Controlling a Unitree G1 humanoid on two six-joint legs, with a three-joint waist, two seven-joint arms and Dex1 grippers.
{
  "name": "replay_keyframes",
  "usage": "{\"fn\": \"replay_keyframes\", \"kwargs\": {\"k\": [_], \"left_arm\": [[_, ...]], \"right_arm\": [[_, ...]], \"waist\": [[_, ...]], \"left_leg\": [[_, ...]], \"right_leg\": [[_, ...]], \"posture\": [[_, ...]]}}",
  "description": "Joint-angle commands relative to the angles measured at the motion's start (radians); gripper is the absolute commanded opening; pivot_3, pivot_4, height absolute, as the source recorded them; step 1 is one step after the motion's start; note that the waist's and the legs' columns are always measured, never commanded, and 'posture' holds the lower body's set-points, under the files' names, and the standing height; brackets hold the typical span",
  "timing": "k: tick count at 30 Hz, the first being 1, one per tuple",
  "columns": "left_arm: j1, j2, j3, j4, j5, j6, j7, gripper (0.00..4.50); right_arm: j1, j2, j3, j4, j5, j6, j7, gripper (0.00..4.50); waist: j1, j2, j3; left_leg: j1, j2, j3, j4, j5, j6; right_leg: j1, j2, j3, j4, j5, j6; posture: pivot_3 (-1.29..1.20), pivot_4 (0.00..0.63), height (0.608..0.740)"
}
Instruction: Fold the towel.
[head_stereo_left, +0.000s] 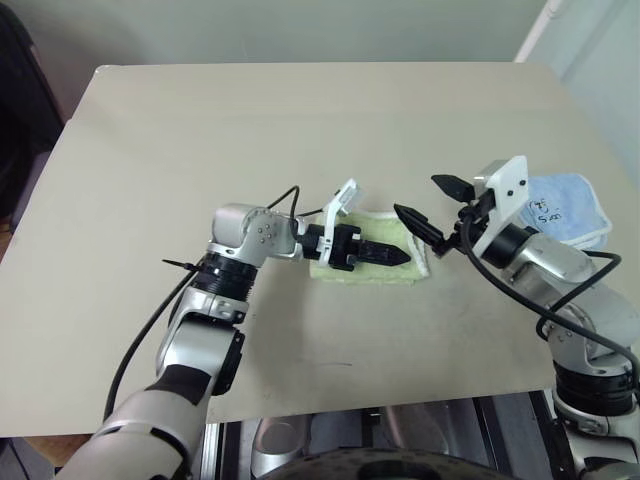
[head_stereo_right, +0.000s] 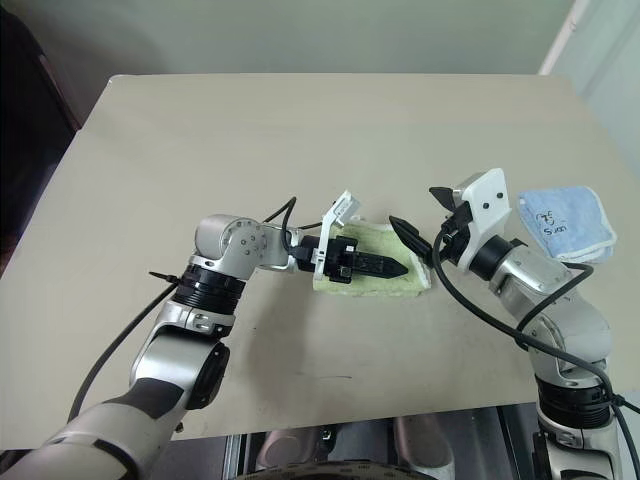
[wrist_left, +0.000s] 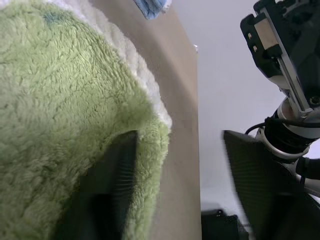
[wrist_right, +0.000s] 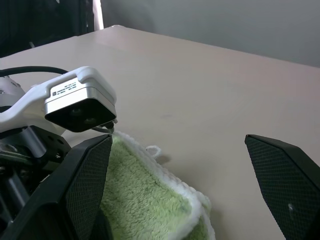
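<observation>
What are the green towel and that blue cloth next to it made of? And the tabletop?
The green towel looks like fluffy terry cloth: its looped pile shows close up, with a white stitched edge. The blue cloth seems a similar soft fabric with white edging. The table has a smooth, matte beige top, possibly laminate or painted board; I can't tell which.

Black handwriting on the light blue cloth (head_stereo_right: 567, 222) is partly legible; the camera's label (wrist_right: 67, 88) is illegible.

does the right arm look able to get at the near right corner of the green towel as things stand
Probably yes. The right tool hangs open just beside the towel, and that corner lies bare on the table. The left tool lies over the towel's middle, leaving that corner free.
</observation>
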Motion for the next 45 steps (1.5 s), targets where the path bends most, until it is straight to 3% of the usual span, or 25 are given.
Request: {"fn": "replay_keyframes", "kwargs": {"k": [1,7,10,12,16,20,24,26,37,41,45], "left_arm": [[-0.01,0.011,0.044,-0.065,-0.035,-0.017,-0.039,4.36],[-0.042,0.023,0.185,-0.102,-0.138,0.041,-0.033,4.49],[0.004,0.057,0.212,-0.155,-0.112,-0.098,-0.069,4.49],[0.056,0.095,0.187,-0.189,-0.042,-0.266,-0.124,4.5],[0.094,0.13,0.212,-0.176,0.002,-0.382,-0.118,3.58],[0.136,0.192,0.202,-0.192,0.041,-0.459,-0.149,2.05],[0.194,0.178,0.2,-0.205,0.076,-0.626,-0.192,0.6],[0.237,0.161,0.181,-0.22,0.108,-0.762,-0.251,0.02],[0.277,0.083,0.051,-0.166,0.218,-0.93,-0.301,0.02],[0.274,0.074,-0.002,-0.074,0.302,-1.037,-0.331,0.02],[0.298,0.103,-0.114,0.025,0.478,-1.18,-0.329,0.02]], "right_arm": [[-0.001,-0.008,-0.034,-0.041,0.009,-0.004,-0.018,4.5],[-0.042,0.019,-0.099,-0.016,0.061,0.004,-0.038,4.5],[-0.07,0.032,-0.131,-0.002,0.105,0.027,-0.051,4.5],[-0.08,0.037,-0.138,-0.003,0.134,0.04,-0.052,4.12],[-0.08,0.039,-0.125,-0.008,0.164,0.057,-0.048,2.82],[-0.072,0.05,-0.092,-0.002,0.167,0.057,-0.039,1.3],[-0.07,0.073,-0.038,0.005,0.161,0.06,-0.043,0.0],[-0.064,0.082,0.001,0.014,0.144,0.059,-0.046,0.0],[0.012,0.057,0.123,0.087,0.027,0.042,-0.034,0.0],[0.025,0.068,0.119,0.129,-0.005,0.021,-0.043,0.0],[0.045,0.125,0.095,0.219,-0.04,-0.034,-0.079,0.0]], "waist": [[0.0,0.0,0.0],[0.0,0.0,0.0],[-0.001,0.0,0.0],[-0.004,0.001,0.0],[-0.003,0.001,0.0],[-0.002,0.001,0.0],[-0.003,0.001,0.0],[-0.003,0.001,0.0],[-0.004,0.001,0.0],[-0.005,0.002,0.0],[-0.006,0.002,0.0]], "left_leg": [[0.0,0.0,0.0,0.0,0.0,0.0],[0.0,0.0,0.0,0.0,0.0,0.0],[0.0,0.0,0.0,0.0,0.0,0.0],[0.0,0.0,0.0,0.0,0.0,0.0],[0.0,0.0,0.0,0.0,0.0,0.0],[-0.002,0.0,0.0,0.0,-0.001,0.002],[-0.003,0.0,0.0,0.0,-0.003,0.003],[-0.003,0.0,0.0,0.001,-0.004,0.003],[-0.008,0.0,-0.001,0.01,-0.013,0.007],[-0.008,0.0,-0.001,0.009,-0.014,0.007],[-0.008,0.0,-0.001,0.009,-0.014,0.007]], "right_leg": [[0.0,0.0,0.0,0.0,0.0,0.0],[0.0,0.0,0.0,0.0,-0.001,-0.002],[0.0,0.0,0.001,0.0,-0.001,-0.002],[0.0,0.0,0.001,0.0,-0.002,-0.003],[-0.001,0.0,0.0,0.001,-0.005,-0.005],[-0.002,0.0,0.0,0.001,-0.005,-0.004],[-0.002,0.0,0.0,0.001,-0.005,-0.004],[-0.003,0.0,0.0,0.001,-0.004,-0.006],[-0.004,-0.002,-0.002,0.0,-0.003,-0.005],[-0.004,-0.002,-0.002,0.001,-0.004,-0.006],[-0.005,-0.002,-0.002,0.001,-0.003,-0.006]], "posture": [[0.0,0.15,0.74],[0.0,0.15,0.74],[0.0,0.15,0.74],[0.0,0.15,0.74],[0.0,0.15,0.74],[0.0,0.15,0.74],[0.0,0.15,0.74],[0.0,0.15,0.74],[0.0,0.15,0.74],[0.0,0.15,0.74],[0.0,0.15,0.74]]}}
